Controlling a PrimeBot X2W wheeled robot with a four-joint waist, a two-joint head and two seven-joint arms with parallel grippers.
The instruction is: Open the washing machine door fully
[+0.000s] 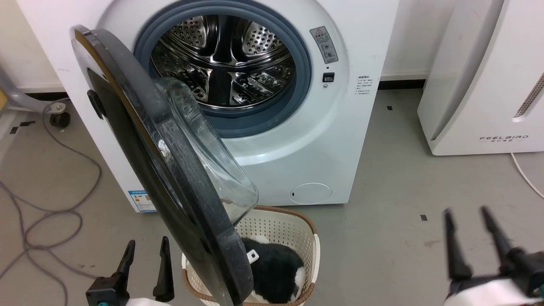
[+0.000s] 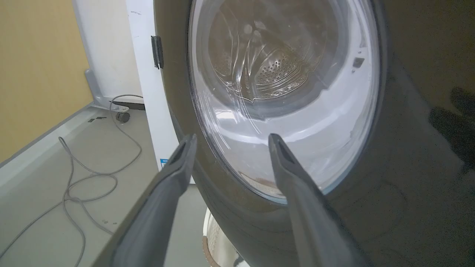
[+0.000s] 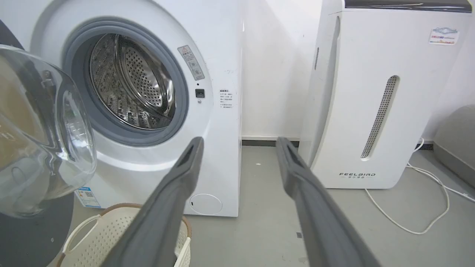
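The washing machine door (image 1: 170, 170) stands swung out toward me, seen nearly edge-on, hinged at the machine's left. Its clear glass bowl (image 1: 208, 148) bulges toward the steel drum opening (image 1: 223, 63). In the left wrist view the glossy black front of the door (image 2: 408, 155) and its window (image 2: 285, 96) loom close. My left gripper (image 1: 146, 244) is open just left of the door's lower edge, its fingers (image 2: 178, 163) empty and pointing at the door's face. My right gripper (image 1: 465, 212) is open, far to the right over bare floor. The glass bowl (image 3: 41, 133) also shows at left in the right wrist view.
A cream laundry basket (image 1: 293, 231) with a black and white cloth (image 1: 274, 267) sits on the floor under the door's free edge. A white air purifier (image 1: 484, 76) stands at the right. Grey cables (image 1: 51, 204) loop on the floor at left.
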